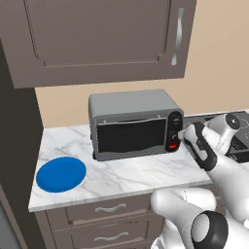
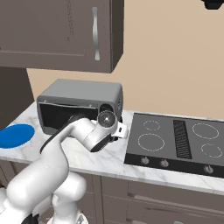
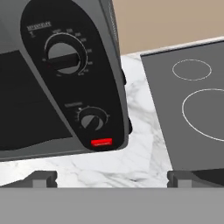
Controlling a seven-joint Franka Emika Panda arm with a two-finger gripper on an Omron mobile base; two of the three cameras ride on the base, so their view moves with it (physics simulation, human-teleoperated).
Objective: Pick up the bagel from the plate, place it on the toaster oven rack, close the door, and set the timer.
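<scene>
The toaster oven (image 1: 133, 124) stands on the marble counter with its dark glass door (image 1: 130, 135) shut. The rack is hidden behind that door. To the oven's left lies the blue plate (image 1: 61, 174), also seen at the left edge of the right base view (image 2: 15, 134), with nothing on it. The bagel is out of view. My gripper (image 1: 182, 137) hovers just in front of the oven's control panel, open, nothing between its fingers (image 3: 41, 178). The hand view faces the panel's upper dial (image 3: 65, 56), lower dial (image 3: 92, 120) and red light (image 3: 101, 142).
A black cooktop (image 2: 179, 140) lies in the counter right of the oven. Brown wall cabinets (image 1: 102, 39) hang above it, and a tall dark cabinet (image 1: 14, 146) closes off the counter's left end. Drawers (image 1: 109, 209) run below the counter edge.
</scene>
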